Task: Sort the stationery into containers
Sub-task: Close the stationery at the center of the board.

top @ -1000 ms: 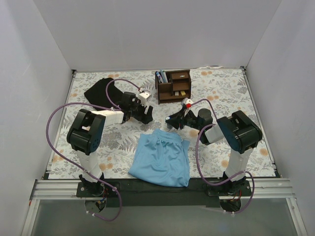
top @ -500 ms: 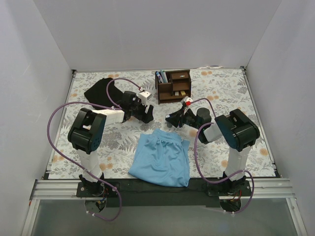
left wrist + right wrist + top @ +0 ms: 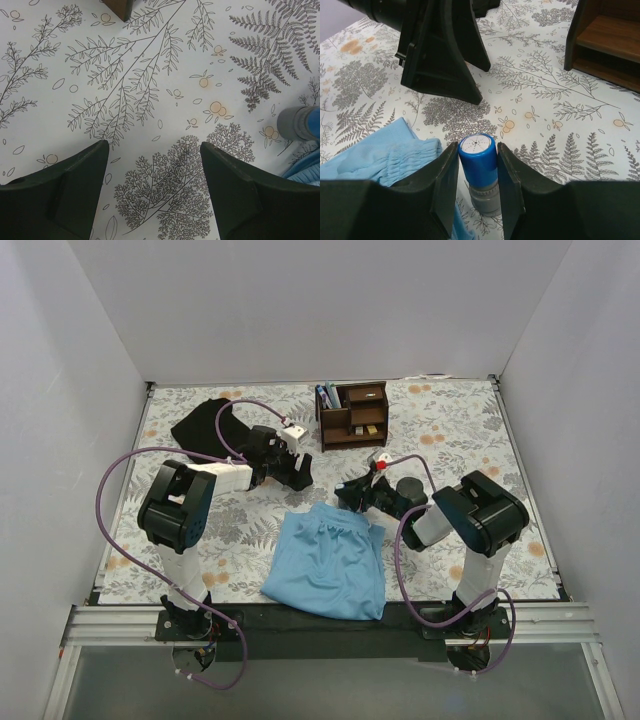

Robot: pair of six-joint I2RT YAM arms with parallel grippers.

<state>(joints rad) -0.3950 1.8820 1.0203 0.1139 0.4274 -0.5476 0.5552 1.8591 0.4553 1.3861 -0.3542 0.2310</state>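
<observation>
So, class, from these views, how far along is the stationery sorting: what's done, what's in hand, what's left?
Done: pens stand in the organizer's left slot and tan blocks sit on its shelves. In hand: the right gripper is closed on the blue-capped cylinder, beside the light blue cloth. Left: getting that cylinder into the organizer. The left gripper is open and empty; I see no other loose stationery.

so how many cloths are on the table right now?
2. A light blue cloth lies at the near middle of the table; a black cloth lies at the far left. Parts of the table are covered from view, so another could be hidden.
</observation>
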